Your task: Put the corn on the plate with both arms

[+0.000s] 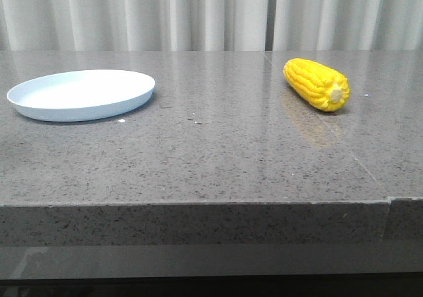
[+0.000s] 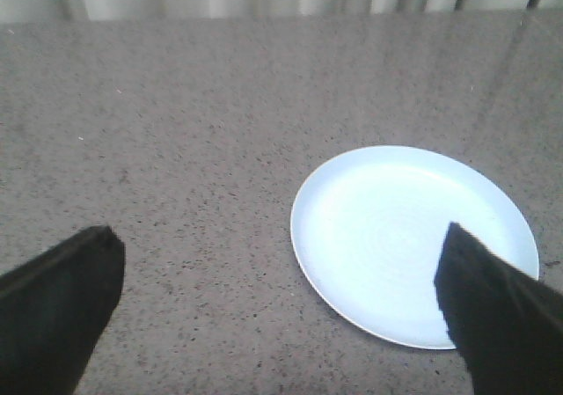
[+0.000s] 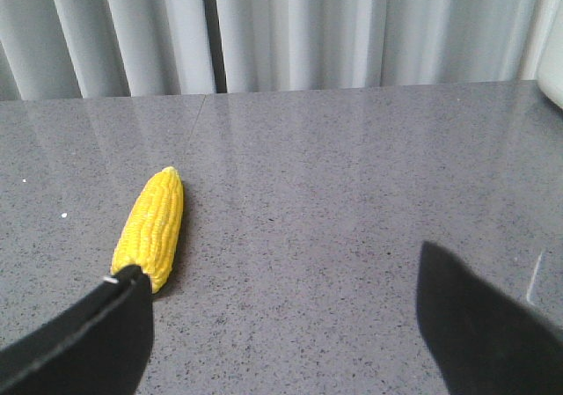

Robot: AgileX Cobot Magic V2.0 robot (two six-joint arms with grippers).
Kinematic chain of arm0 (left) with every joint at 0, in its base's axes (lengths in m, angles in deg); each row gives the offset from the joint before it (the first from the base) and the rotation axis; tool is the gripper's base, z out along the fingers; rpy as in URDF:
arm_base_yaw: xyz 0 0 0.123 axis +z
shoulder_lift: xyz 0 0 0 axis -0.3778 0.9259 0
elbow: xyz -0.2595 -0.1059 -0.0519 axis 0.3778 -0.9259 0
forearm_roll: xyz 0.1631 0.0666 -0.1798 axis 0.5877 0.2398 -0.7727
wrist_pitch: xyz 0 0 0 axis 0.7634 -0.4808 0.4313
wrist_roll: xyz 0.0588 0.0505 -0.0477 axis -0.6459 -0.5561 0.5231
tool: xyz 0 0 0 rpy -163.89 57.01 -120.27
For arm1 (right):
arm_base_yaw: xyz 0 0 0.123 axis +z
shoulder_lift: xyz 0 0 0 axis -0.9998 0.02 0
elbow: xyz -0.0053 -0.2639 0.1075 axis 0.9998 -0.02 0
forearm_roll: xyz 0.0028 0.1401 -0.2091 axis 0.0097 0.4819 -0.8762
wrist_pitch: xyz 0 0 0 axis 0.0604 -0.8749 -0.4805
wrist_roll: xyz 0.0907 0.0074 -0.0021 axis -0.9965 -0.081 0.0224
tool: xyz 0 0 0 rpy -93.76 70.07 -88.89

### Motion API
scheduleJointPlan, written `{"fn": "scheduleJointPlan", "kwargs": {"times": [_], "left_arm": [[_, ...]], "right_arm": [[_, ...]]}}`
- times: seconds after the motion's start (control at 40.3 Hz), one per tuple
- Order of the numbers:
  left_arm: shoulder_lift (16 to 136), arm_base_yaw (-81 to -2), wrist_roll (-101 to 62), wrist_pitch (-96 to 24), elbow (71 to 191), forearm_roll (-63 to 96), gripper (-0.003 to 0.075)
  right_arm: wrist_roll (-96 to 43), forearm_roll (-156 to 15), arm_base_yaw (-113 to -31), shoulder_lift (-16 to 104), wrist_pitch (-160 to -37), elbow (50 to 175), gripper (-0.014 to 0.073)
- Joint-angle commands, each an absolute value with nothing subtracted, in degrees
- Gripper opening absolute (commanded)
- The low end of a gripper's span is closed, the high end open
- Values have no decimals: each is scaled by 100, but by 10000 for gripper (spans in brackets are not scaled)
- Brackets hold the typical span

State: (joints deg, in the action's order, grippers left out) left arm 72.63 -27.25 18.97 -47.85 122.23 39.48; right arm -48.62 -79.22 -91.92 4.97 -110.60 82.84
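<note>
A bright yellow corn (image 1: 316, 84) lies on its side at the right of the grey stone table, pale cut end toward me. A pale blue-white plate (image 1: 82, 94) sits empty at the left. No arm shows in the front view. In the left wrist view my left gripper (image 2: 281, 254) is open and empty, its fingers wide apart, one fingertip (image 2: 479, 285) over the plate (image 2: 387, 232). In the right wrist view my right gripper (image 3: 281, 281) is open and empty, one fingertip (image 3: 114, 311) just in front of the corn (image 3: 151, 226).
The table's front edge (image 1: 198, 204) runs across the front view, with a seam (image 1: 388, 208) at the right. Pale curtains (image 1: 198, 12) hang behind the table.
</note>
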Motion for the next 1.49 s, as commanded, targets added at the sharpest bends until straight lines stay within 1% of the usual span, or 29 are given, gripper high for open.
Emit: {"fn": "scheduleJointPlan", "kwargs": {"times": [0.0,0.05,0.198,0.322,0.471,0.62,0.917,1.017,1.066,1.091,1.14,1.165,1.215,1.289,1.463], "left_arm": [[7949,-2942,1887,-4582,12823,3875,691],[8338,-3007,1887,-4745,13067,3875,691],[9484,-3007,1944,-5913,14009,3716,691],[10318,-3007,1944,-6611,14746,3703,691],[11172,-3007,1944,-7029,15310,3703,691],[11621,-3007,1944,-7148,15516,3703,691],[11757,-3007,1944,-7121,15516,3703,681],[11757,-3007,1944,-7121,15516,3703,608],[11757,-3007,1944,-7121,15516,3703,538],[11757,-3007,1944,-7121,15516,3703,519],[11757,-3007,1944,-7121,15516,3703,438],[11757,-3007,1944,-7121,15516,3703,418],[11757,-3007,1944,-7094,15516,3703,339],[11757,-3007,1944,-7084,15516,3703,253],[11757,-3007,1944,-7085,15516,3703,111]], "right_arm": [[-4799,-7897,-9215,589,-10603,8488,633],[-4799,-7897,-9215,589,-10603,8488,633],[-4799,-7897,-9215,589,-10603,8488,633],[-4799,-7897,-9215,589,-10603,8488,633],[-4799,-7897,-9215,589,-10603,8488,633],[-4799,-7897,-9215,589,-10603,8488,633],[-4799,-7897,-9215,589,-10603,8488,633],[-4799,-7897,-9215,589,-10603,8488,633],[-4799,-7897,-9215,589,-10603,8488,633],[-4799,-7897,-9215,589,-10603,8488,633],[-4799,-7897,-9215,589,-10603,8488,633],[-4799,-7897,-9215,589,-10603,8488,633],[-4799,-7897,-9215,589,-10603,8488,633],[-4799,-7897,-9215,589,-10603,8488,633],[-4799,-7897,-9215,589,-10603,8488,633]]}}
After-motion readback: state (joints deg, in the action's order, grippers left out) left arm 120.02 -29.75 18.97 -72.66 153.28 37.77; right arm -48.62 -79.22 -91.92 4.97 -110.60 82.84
